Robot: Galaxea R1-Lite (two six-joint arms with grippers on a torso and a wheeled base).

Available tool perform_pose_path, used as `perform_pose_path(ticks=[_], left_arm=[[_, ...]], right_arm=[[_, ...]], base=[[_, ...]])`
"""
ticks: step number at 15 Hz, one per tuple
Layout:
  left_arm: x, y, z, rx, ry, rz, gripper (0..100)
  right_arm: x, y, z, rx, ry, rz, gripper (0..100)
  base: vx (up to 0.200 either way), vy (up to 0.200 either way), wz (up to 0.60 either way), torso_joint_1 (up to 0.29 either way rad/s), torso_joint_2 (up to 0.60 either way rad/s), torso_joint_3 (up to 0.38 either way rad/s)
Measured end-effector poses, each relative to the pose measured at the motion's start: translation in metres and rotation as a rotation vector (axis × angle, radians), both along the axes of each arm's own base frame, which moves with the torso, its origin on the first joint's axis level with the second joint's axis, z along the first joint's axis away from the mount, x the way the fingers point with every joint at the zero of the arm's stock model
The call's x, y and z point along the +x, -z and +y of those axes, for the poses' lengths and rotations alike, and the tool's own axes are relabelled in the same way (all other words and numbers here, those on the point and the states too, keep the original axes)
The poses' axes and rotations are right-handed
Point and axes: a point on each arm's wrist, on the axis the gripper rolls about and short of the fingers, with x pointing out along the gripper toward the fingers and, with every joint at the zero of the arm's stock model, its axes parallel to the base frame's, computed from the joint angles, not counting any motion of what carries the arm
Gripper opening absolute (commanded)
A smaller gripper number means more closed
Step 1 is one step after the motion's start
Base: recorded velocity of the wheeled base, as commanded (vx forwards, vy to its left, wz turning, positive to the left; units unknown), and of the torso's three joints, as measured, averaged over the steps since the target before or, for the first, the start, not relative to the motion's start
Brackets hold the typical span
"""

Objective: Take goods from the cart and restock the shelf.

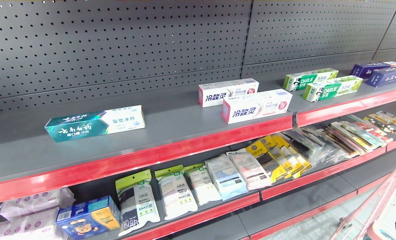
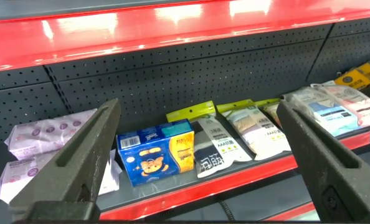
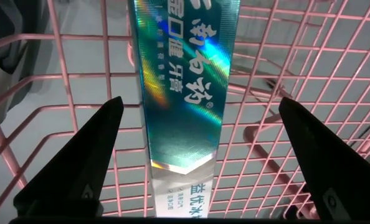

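While the right gripper [image 3: 199,102] hangs inside the pink wire cart [image 3: 57,76], its fingers [image 3: 79,168] stand wide apart. They sit on either side of a toothpaste box [image 3: 182,93] that lies on the cart's mesh, clear of both.

Left gripper [image 2: 197,106]: fingers [image 2: 79,162] spread, nothing between them, facing the lower shelf [image 2: 247,173].

Top shelf [image 1: 171,116], left end to right end:
- one teal box [image 1: 94,123], alone near the left end, lying lengthwise between back panel and red front edge;
- two white-and-pink boxes [image 1: 228,92], near the middle, one behind the other, the front one close to the front edge;
- two green boxes [image 1: 309,79], staggered the same way;
- two dark blue boxes [image 1: 368,70], at the right end.

Lower shelf, left end to right end:
- tissue packs [image 2: 42,140], stacked at the left end;
- blue carton [image 2: 157,152], just beside them;
- flat packets [image 2: 235,140] with green tabs, overlapping in a row, leaning back;
- further packets in yellow and in clear wrap toward the right end, contents too small to tell.
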Motion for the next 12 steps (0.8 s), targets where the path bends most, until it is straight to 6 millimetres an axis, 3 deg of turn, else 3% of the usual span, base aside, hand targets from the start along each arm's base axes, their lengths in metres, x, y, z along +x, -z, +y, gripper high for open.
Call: perform_pose_path(ticks=[12], left_arm=[[0.0,0.0,0.0,0.0,0.0,0.0,100]], right_arm=[[-0.0001,0.0028,0.0001,0.007,0.0,0.005,100]], base=[[0.0,0.0,0.0,0.0,0.0,0.0]])
